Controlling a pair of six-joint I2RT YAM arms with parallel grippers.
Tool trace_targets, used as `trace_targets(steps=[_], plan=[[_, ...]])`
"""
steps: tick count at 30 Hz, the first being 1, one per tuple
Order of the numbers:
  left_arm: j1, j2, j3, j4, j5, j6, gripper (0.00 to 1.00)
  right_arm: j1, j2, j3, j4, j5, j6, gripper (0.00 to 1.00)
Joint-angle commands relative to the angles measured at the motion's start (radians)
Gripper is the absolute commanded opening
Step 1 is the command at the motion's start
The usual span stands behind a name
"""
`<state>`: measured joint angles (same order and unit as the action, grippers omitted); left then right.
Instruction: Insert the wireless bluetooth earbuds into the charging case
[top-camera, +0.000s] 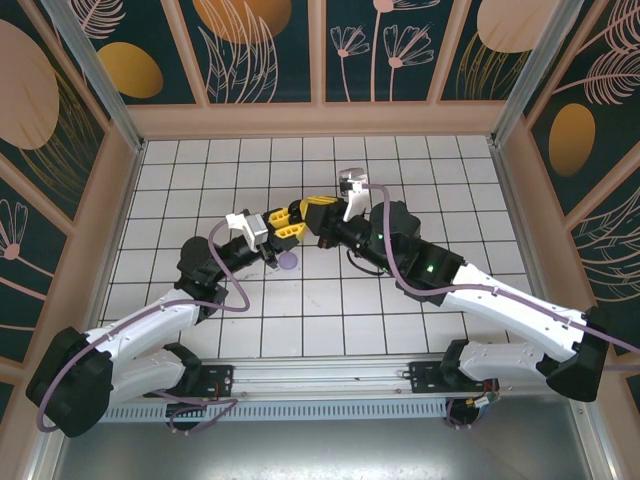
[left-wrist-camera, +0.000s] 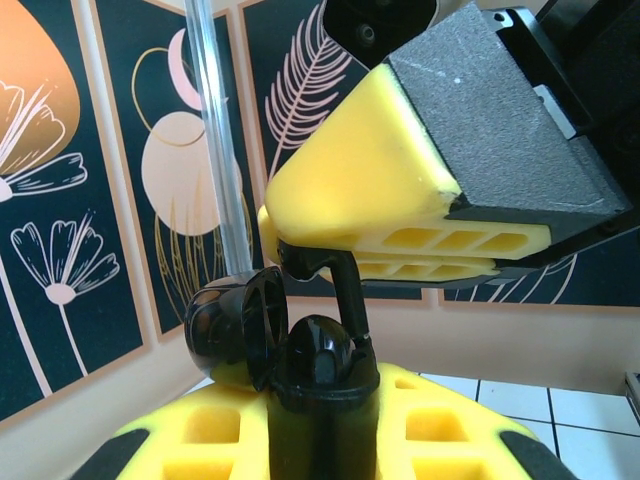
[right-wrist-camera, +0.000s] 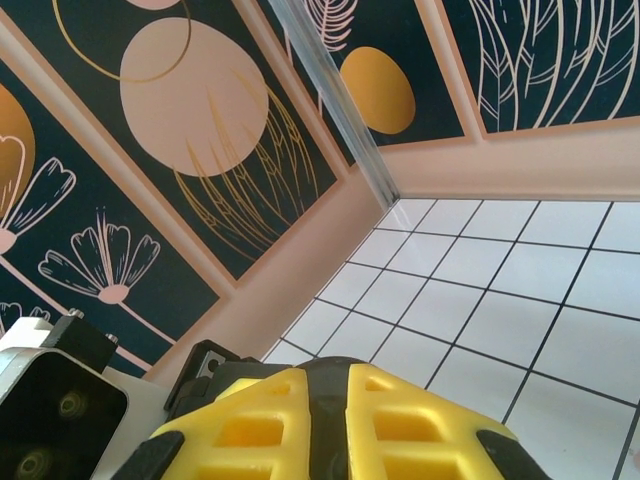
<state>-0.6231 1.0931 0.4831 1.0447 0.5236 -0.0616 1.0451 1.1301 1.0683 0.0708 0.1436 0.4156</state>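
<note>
In the left wrist view my left gripper (left-wrist-camera: 320, 435) is shut on a black charging case (left-wrist-camera: 320, 395), held upright with its lid (left-wrist-camera: 235, 325) swung open to the left. One black earbud (left-wrist-camera: 322, 348) sits in the case mouth. A second black earbud (left-wrist-camera: 345, 285) hangs stem-down right beside it, its stem reaching the case rim. My right gripper (left-wrist-camera: 300, 248) is partly open around its top from above. From overhead the left gripper (top-camera: 283, 228) and right gripper (top-camera: 312, 215) meet tip to tip mid-table. In the right wrist view the right gripper (right-wrist-camera: 345, 378) shows a dark sliver between its yellow fingers.
A light purple round thing (top-camera: 288, 262) lies on the white tiles just below the two grippers, with a small dark piece (top-camera: 270, 266) to its left. Pink walls (top-camera: 320, 120) with patterned panels enclose the tiled floor (top-camera: 440, 180) on three sides.
</note>
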Motion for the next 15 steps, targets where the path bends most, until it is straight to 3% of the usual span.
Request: trace_targets(steps=[1, 9, 15], plan=[[-0.005, -0.014, 0.031, 0.080, 0.006, -0.011, 0.00, 0.001, -0.009, -0.022, -0.038, -0.038, -0.028, 0.12], [-0.006, -0.013, 0.038, 0.074, 0.007, -0.013, 0.00, 0.008, 0.027, -0.014, -0.037, -0.067, -0.032, 0.12], [-0.006, -0.013, 0.036, 0.071, 0.017, -0.012, 0.00, 0.006, 0.032, -0.024, -0.019, 0.002, -0.026, 0.11]])
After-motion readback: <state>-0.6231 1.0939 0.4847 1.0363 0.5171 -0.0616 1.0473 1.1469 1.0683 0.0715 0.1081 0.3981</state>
